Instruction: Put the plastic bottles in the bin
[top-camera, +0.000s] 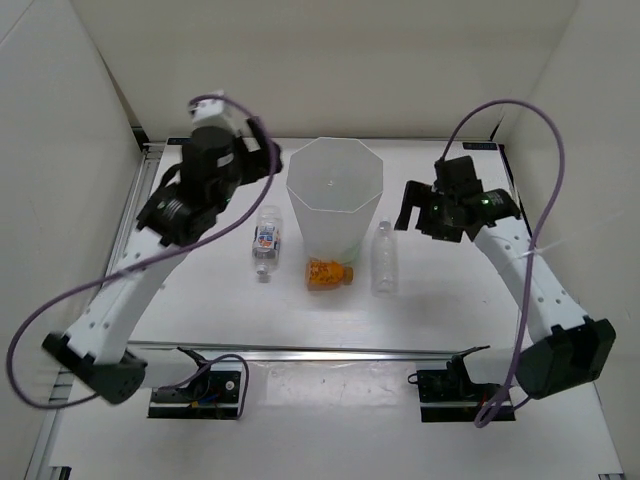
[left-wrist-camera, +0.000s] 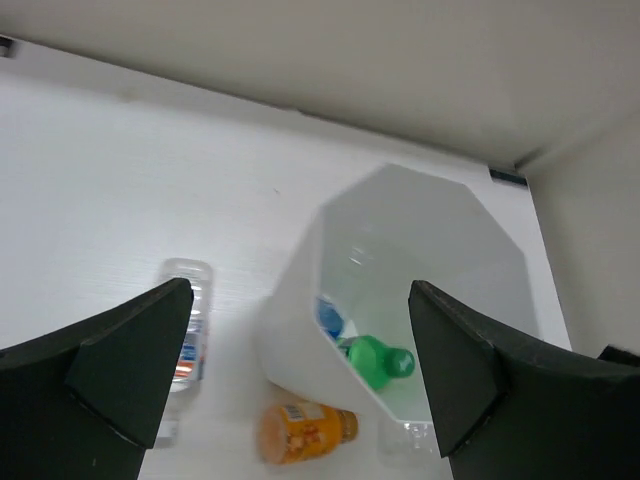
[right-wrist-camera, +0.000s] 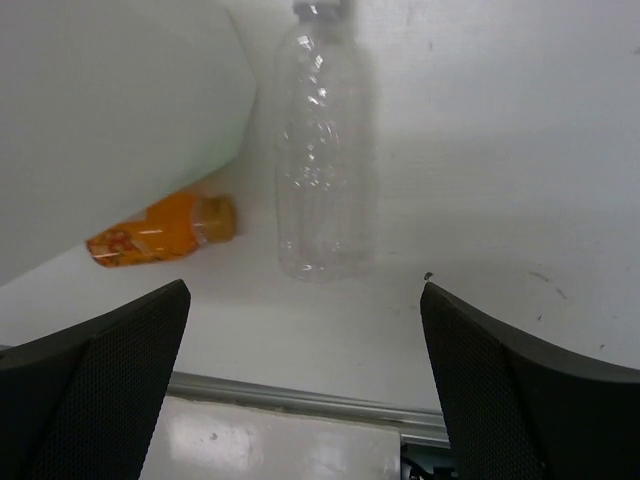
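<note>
The white bin (top-camera: 335, 225) stands upright mid-table. Inside the bin (left-wrist-camera: 420, 215), the left wrist view shows a green bottle (left-wrist-camera: 378, 360) and a blue-labelled bottle (left-wrist-camera: 330, 318). On the table lie a bottle with a white-red label (top-camera: 266, 240) left of the bin, an orange bottle (top-camera: 328, 272) at its front foot, and a plain clear bottle (top-camera: 384, 257) on its right. My left gripper (top-camera: 266, 155) hovers open and empty above the bin's left rim. My right gripper (top-camera: 411, 205) is open and empty, above the clear bottle (right-wrist-camera: 320, 170).
White walls enclose the table at the back and both sides. A metal rail (right-wrist-camera: 300, 395) runs along the near edge. Purple cables (top-camera: 545, 130) loop over both arms.
</note>
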